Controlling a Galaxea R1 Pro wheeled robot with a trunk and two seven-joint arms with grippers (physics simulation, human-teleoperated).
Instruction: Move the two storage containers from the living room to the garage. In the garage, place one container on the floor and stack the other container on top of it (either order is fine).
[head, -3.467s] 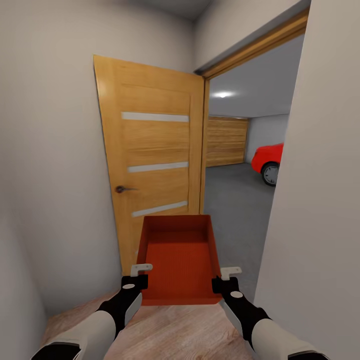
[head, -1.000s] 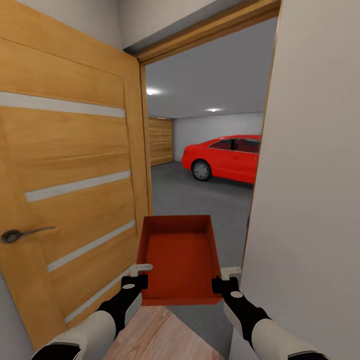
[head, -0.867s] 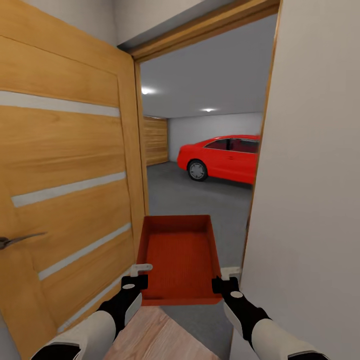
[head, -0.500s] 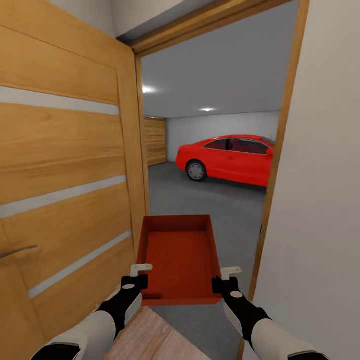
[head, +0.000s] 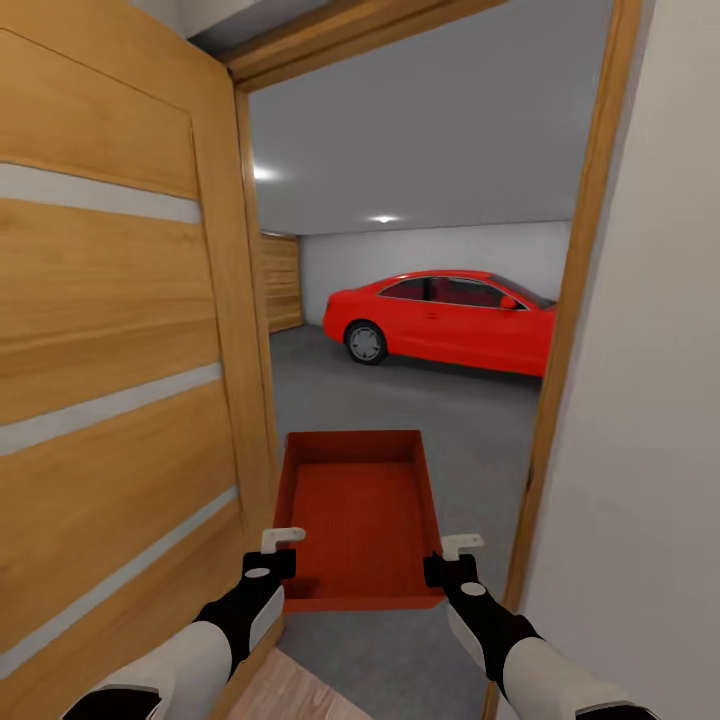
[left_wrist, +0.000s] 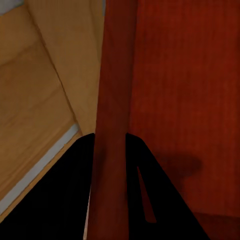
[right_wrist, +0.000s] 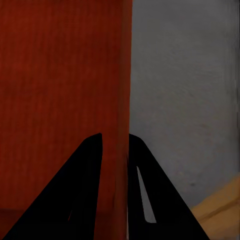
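Ahead, the garage (head: 420, 190) is seen through an open doorway, with its dark grey floor (head: 440, 420) and a red car (head: 445, 320) well beyond the container. An open wooden door (head: 120, 350) is just beside the container, on its left. One orange-red storage container (head: 360, 515) is held over the threshold. Its left wall is clamped by the left gripper (left_wrist: 111, 165), and its right wall by the right gripper (right_wrist: 116, 165).
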